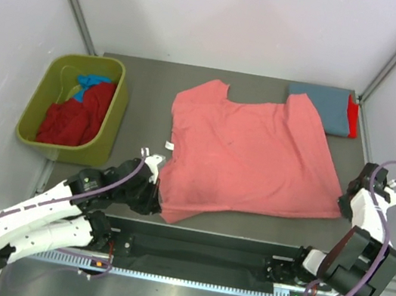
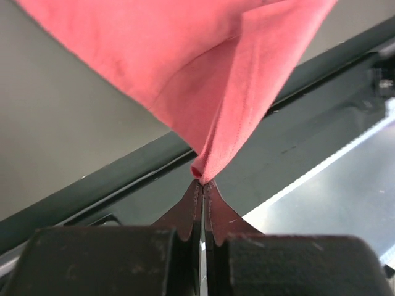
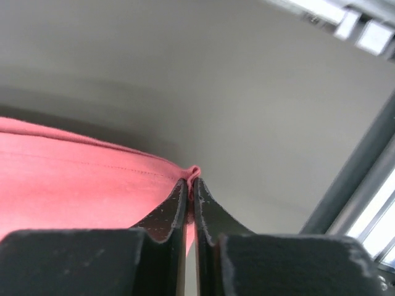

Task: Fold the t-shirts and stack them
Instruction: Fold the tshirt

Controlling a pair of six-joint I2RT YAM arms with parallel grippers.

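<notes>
soft salmon-pink t-shirt (image 1: 247, 153), pinched corners

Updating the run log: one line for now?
left fingers: shut on salmon-pink t-shirt | right fingers: shut on it too | fold: pending

An olive-green plastic bin (image 1: 112, 124) is sitting at the left edge of the dark grey surface (image 1: 149, 78), toward its far-left corner. A black rail (image 1: 202, 256) is running along the near edge. Pale walls (image 1: 229, 15) are enclosing the other edges, with metal posts (image 1: 74, 0) rising from the far corners.
</notes>
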